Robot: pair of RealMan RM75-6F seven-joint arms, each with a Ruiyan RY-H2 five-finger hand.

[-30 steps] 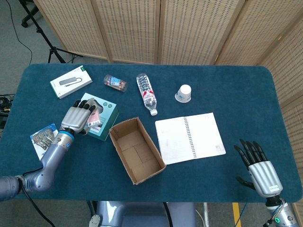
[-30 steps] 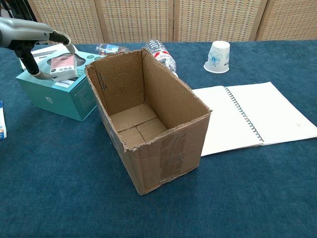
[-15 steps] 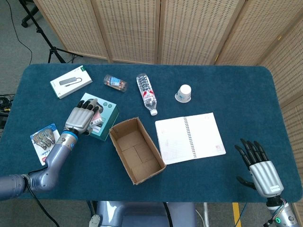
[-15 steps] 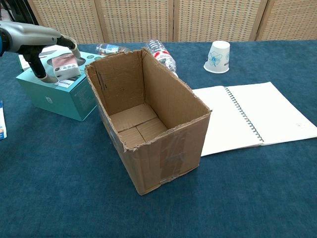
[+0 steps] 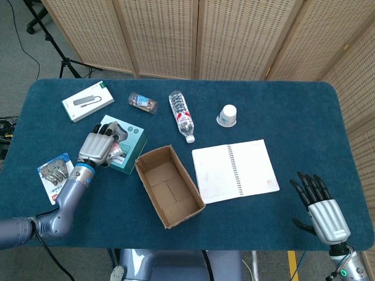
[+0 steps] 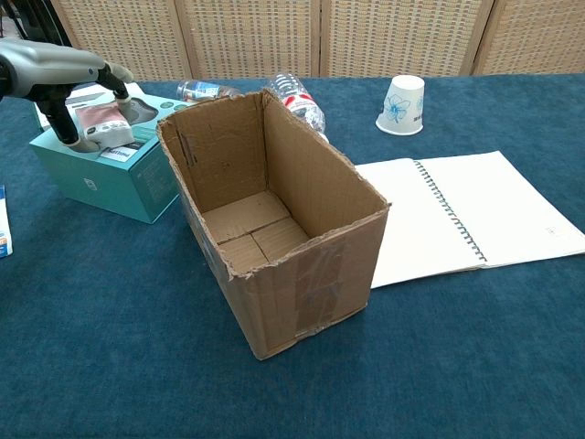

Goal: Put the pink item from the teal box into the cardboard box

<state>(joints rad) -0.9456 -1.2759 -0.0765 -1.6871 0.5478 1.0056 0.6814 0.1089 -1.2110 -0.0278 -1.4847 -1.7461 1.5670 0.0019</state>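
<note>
Table point(image 5: 281, 111): blue cloth top, carries everything. Cardboard box point(image 5: 170, 186) sits near the front edge, left of middle, open top, empty inside in the chest view. Its walls stand tall next to the teal box point(image 5: 130, 151), which lies just to its left, nearly touching.

Open notebook point(image 5: 234, 171) lies right of the cardboard box. White flat box point(image 5: 88, 100) is near the back left corner. Water bottle point(image 5: 181, 116) lies on its side near the back edge, with a small jar point(image 5: 143, 102) to its left. Paper cup point(image 5: 227, 115) stands upside down, back of middle. A packet point(image 5: 54, 171) lies near the left edge.

Left hand point(image 5: 97, 147) is over the teal box, fingers point(image 6: 66, 126) curled around the pink item point(image 6: 99, 125), gripping it. The item looks barely above or still resting on the teal box; cannot tell which.

Right hand point(image 5: 319, 205) is near the front right corner, fingers spread, holding nothing.

Risks, as judgement:
- Item is carried low and clips the tall near wall of the cardboard box, tipping or shoving the box.
- Grip looks partial, from the top and side, so the item could slip and fall back or onto the table.
- The teal box may drag along if the item catches on its top.
- Letting go too early drops the item outside the box.
</note>
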